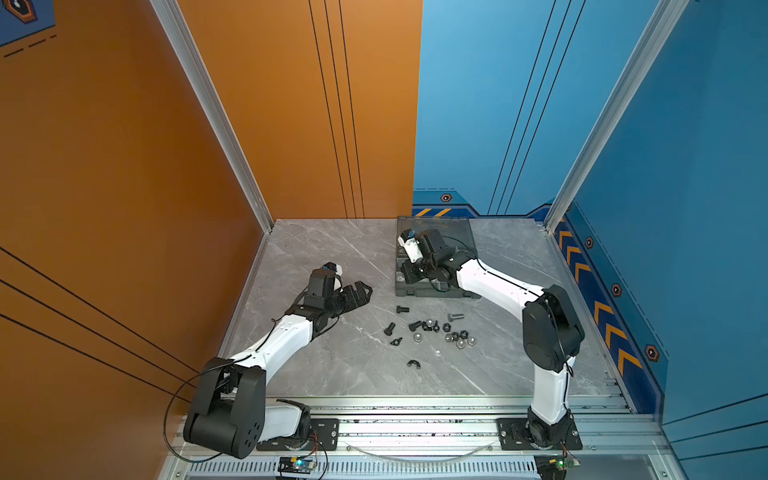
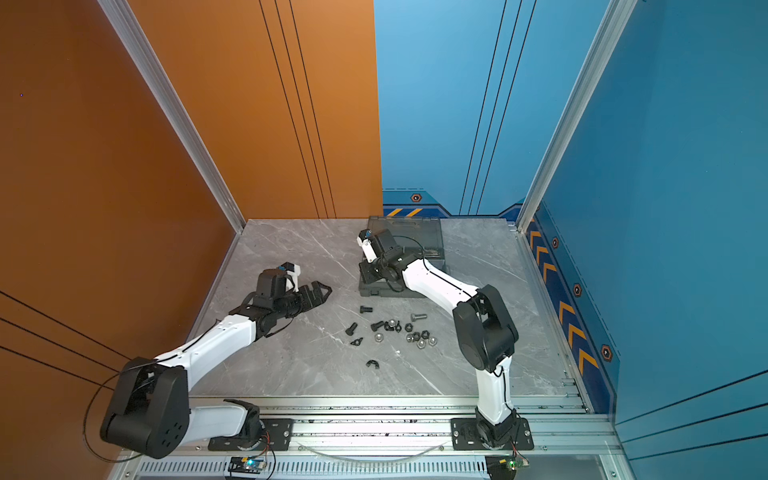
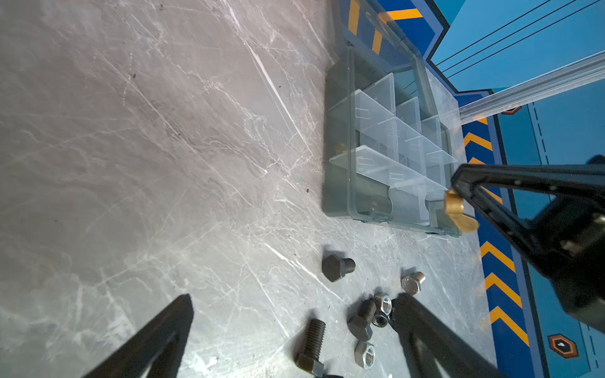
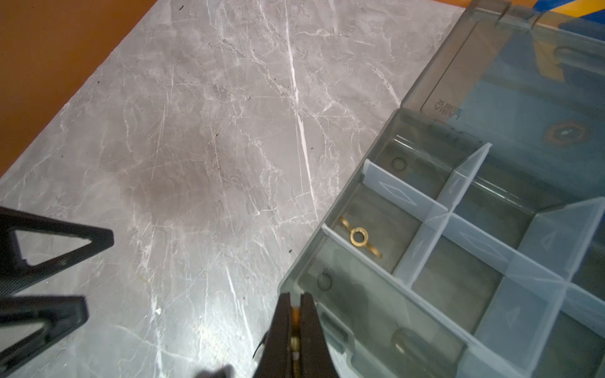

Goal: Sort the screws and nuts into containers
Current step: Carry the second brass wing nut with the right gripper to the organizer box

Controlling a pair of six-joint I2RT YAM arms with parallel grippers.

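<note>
The brass wing nut (image 3: 456,212) is probably light, hard and slick, apt to swivel in a pinch, so its flat wings look the surest hold. The right claw (image 4: 296,299) is clamped on it at the very tips, right at the near corner rim of the organizer case (image 3: 339,183). A second brass wing nut (image 4: 359,236) lies in the next compartment (image 4: 393,225) along that wall. Loose screws (image 1: 402,309) and nuts (image 1: 459,338) sit on the table (image 1: 332,257) just in front of the case, and the left claw (image 1: 360,289) hangs wide open, well apart from it
</note>
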